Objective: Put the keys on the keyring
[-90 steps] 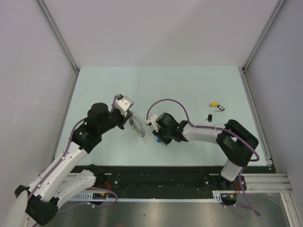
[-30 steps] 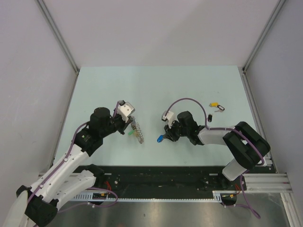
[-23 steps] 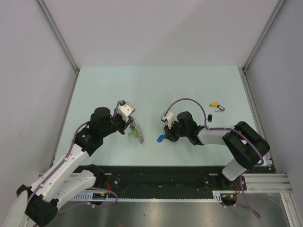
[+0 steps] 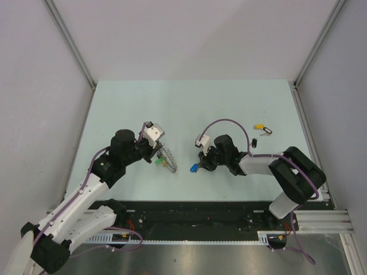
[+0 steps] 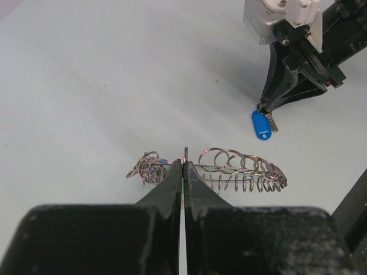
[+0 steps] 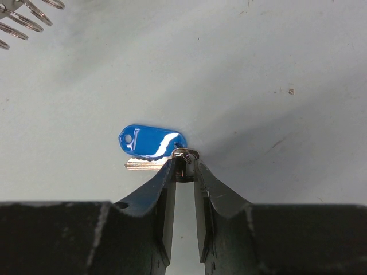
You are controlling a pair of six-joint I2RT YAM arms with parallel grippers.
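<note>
The keyring is a silver band edged with wire loops, held well above the table. My left gripper is shut on its wire, and a bunch of small rings hangs to the left of the jaws. From above, a green tag shows against the keyring at my left gripper. A blue-tagged key lies on the table, and my right gripper is part open around its small ring at the key's head. In the top view this blue key sits right of the keyring, at my right gripper.
A yellow-tagged key and a black-tagged key lie at the right back of the pale green table. Grey walls stand on three sides. The right arm's purple cable arches over the wrist.
The right jaws have closed a little more around the blue key's ring. The left gripper has tilted the keyring slightly lower. The blue key stays in place.
</note>
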